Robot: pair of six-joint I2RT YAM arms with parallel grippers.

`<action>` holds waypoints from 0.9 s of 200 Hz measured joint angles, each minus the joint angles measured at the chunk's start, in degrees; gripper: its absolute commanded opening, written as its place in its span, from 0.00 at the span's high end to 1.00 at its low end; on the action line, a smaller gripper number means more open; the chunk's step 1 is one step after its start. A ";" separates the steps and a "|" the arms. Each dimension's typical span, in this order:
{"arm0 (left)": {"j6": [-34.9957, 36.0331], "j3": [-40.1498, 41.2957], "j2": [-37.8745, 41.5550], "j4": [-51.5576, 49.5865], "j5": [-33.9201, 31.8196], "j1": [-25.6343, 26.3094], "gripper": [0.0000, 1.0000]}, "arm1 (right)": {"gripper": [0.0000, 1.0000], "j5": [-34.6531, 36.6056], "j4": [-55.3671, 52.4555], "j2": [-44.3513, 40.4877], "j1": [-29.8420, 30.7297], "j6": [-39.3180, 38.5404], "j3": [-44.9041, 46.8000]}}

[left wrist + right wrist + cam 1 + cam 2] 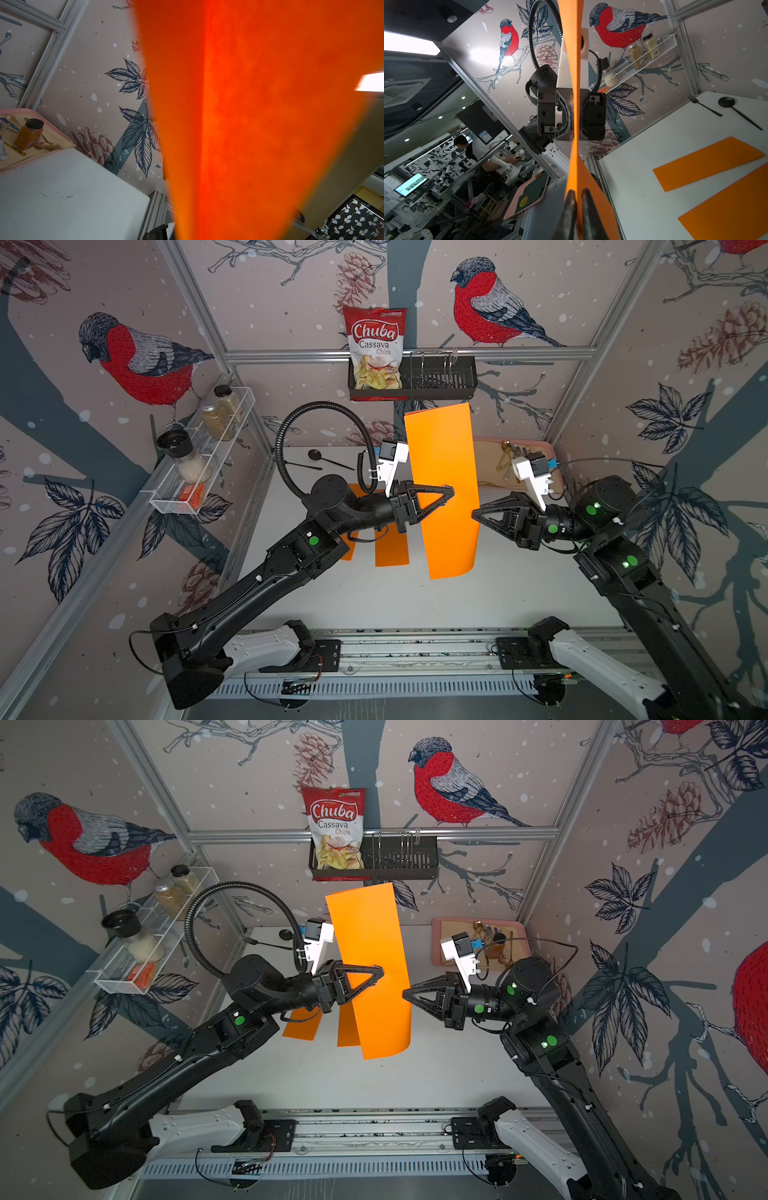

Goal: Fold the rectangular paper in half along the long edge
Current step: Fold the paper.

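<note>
Lifted clear of the white tabletop [519, 593] at centre frame in both top views: an orange rectangular paper sheet [444, 489] [370, 952], stood on end, long edges running up and down the frame, lower right corner curled. Clamped from frame left by the left gripper [451, 491] [380, 971], black triangular fingers reaching across the sheet's middle. Nipped at the right-hand long edge by the right gripper [473, 514] [404, 994], tips pressed together on the paper.

From the left wrist, little but blurred orange [249, 124] close to the lens, a brighter line running its length, and no gripper to be seen. Beside the orange, a plainer look at the pink tray [12, 111] with its black-lidded amber jar [29, 135], half hidden behind the right arm in a top view [490, 452].

From the right wrist, the sheet turned edge-on [574, 62], a thin orange band. Gripped near the lens by the right gripper [577, 195], one dark tip on either face; farther along, sandwiched in the closed left gripper [572, 112], seen head-on only here. Also laid out here, only the farther one whole: two flat orange strips [708, 166] [726, 207] on the table, partly covered by the left arm and the raised sheet in a top view [390, 547].

Only in the top views, at upper centre: a red-and-white chip bag [376, 348] standing in a black wire basket [440, 381].
</note>
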State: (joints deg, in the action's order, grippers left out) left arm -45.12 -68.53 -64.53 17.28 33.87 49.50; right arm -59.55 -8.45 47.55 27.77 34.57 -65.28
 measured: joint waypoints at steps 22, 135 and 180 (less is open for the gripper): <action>0.00 -0.02 0.00 -0.39 0.04 0.00 1.00 | 0.91 0.74 -2.10 -0.42 0.24 -1.25 -0.15; 0.15 -0.50 0.13 -1.22 -0.02 -0.07 1.00 | 1.00 1.27 -7.43 -2.08 1.36 -3.13 -0.20; 0.15 -0.57 0.42 -1.05 -1.05 -0.04 1.00 | 1.00 1.44 -8.59 -2.89 2.32 -3.30 0.28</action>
State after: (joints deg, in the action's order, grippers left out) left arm -44.97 -69.10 -64.12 16.23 32.82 49.45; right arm -58.11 -17.04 44.66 30.09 31.27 -64.99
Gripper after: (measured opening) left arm 0.048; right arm 0.119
